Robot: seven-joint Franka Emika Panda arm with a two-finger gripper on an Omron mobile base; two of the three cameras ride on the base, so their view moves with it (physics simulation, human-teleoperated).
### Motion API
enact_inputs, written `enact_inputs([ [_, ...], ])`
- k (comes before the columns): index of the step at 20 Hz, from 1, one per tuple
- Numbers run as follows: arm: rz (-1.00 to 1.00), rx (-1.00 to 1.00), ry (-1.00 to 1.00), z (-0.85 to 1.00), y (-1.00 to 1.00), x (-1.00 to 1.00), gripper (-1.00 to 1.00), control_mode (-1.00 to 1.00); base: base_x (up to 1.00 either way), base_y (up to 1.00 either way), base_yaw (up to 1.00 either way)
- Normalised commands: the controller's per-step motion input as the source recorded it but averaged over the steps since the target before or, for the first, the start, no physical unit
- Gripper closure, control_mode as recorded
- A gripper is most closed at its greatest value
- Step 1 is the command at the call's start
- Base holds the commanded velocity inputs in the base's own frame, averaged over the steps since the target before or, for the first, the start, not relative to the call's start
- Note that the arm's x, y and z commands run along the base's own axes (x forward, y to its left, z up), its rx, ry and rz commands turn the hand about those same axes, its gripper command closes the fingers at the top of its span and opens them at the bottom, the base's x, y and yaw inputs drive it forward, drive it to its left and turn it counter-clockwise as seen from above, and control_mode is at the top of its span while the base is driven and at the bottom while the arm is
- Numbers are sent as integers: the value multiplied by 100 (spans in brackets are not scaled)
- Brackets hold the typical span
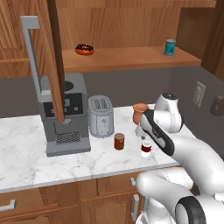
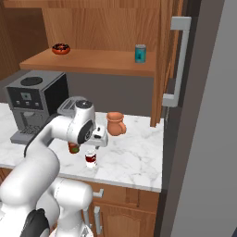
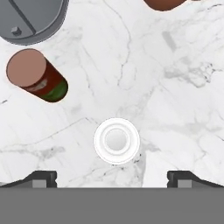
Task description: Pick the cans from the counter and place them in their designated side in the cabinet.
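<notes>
On the counter [image 1: 52,164], a white marble slab with grey veins, stand the two small cans of the task. The white can [image 1: 146,150] is a short cylinder with dark red bands around its body; it stands upright near the front edge of the counter. In the hand view its top [image 3: 117,141] is a plain white disc with a round inner ring. The gripper [image 3: 112,178] hangs directly above this can with its fingers spread wide, one dark tip at each side, and they do not touch it. The reddish-brown can [image 1: 119,141] stands upright a little to the left of the white one, in front of the grey toaster [image 1: 101,116]. It has a flat brownish top, a dark red body and a label that looks orange in the left base view and partly green in the hand view. A terracotta mug [image 2: 115,123] stands behind the two cans, and a grey coffee machine [image 1: 65,118] is further left. In the wooden cabinet [image 1: 109,26] above, a teal-blue can [image 1: 169,47] and a donut [image 1: 84,49] rest on the shelf board [image 1: 127,59], well apart.
</notes>
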Motion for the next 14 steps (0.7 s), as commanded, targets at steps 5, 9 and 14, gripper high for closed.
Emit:
enact_inputs([
  [5, -1, 0, 1, -16, 0, 14, -100, -100, 0, 0, 0],
  [9, -1, 0, 2, -15, 0, 13, -100, -100, 0, 0, 0],
  [14, -1, 0, 4, -14, 0, 4, -100, -100, 0, 0, 0],
])
